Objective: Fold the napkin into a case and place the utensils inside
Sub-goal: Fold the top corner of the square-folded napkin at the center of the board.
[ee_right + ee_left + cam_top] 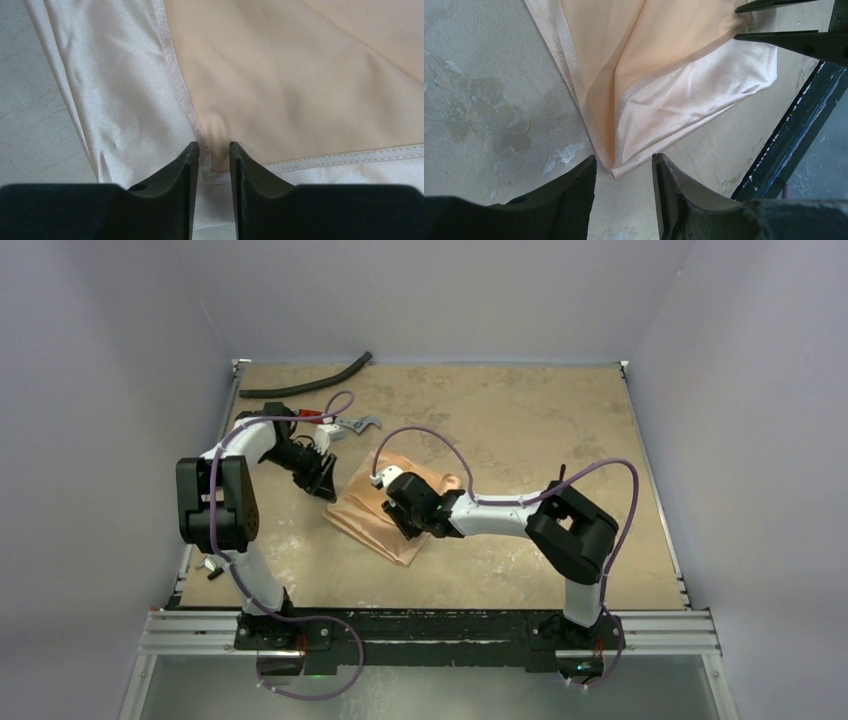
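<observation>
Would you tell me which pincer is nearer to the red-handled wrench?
Left. The left pincer sits close to the wrench, at the napkin's corner; the right pincer is farther off, down on the napkin.

The left arm (215, 502) stands at the left of the top view, elbow high, forearm angled toward centre. The left gripper (624, 162) points down, fingers apart with a clear gap between them. The right arm (570, 530) reaches leftward from lower right, and the right gripper (214, 147) is at the napkin (300, 75) hem, jaws parted.
</observation>
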You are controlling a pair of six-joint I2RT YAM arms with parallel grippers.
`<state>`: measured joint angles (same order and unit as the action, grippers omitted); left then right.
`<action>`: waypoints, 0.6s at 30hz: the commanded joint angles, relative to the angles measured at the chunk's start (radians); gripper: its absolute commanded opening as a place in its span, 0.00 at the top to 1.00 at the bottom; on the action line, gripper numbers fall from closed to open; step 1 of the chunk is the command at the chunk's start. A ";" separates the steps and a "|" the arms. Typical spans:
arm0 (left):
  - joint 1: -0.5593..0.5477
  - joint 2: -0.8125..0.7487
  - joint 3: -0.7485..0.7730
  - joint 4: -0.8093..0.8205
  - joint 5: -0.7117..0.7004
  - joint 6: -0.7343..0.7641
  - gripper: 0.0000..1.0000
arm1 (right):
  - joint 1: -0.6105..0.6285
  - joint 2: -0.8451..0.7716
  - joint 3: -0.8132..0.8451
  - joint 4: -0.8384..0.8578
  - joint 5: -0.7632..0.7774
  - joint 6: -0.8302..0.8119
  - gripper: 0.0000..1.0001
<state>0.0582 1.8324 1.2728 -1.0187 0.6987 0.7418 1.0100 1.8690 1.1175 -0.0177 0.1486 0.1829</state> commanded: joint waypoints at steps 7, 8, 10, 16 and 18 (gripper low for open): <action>0.007 -0.003 0.018 -0.011 0.002 0.018 0.56 | 0.008 -0.060 0.014 -0.016 0.034 0.030 0.96; 0.008 -0.002 0.017 -0.012 0.002 0.020 0.57 | 0.009 -0.063 0.014 -0.016 0.033 0.030 1.00; 0.008 -0.008 0.012 -0.012 0.000 0.023 0.57 | 0.010 -0.071 0.019 -0.019 0.033 0.031 1.00; 0.008 -0.025 -0.001 -0.012 -0.007 0.034 0.57 | 0.027 -0.086 0.039 -0.059 0.025 0.032 1.00; 0.008 -0.025 -0.002 -0.012 -0.008 0.036 0.57 | 0.038 -0.088 0.039 -0.080 0.014 0.032 1.00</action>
<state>0.0586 1.8324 1.2724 -1.0191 0.6853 0.7456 1.0237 1.8248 1.1183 -0.0429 0.1658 0.2020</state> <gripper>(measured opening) 0.438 0.008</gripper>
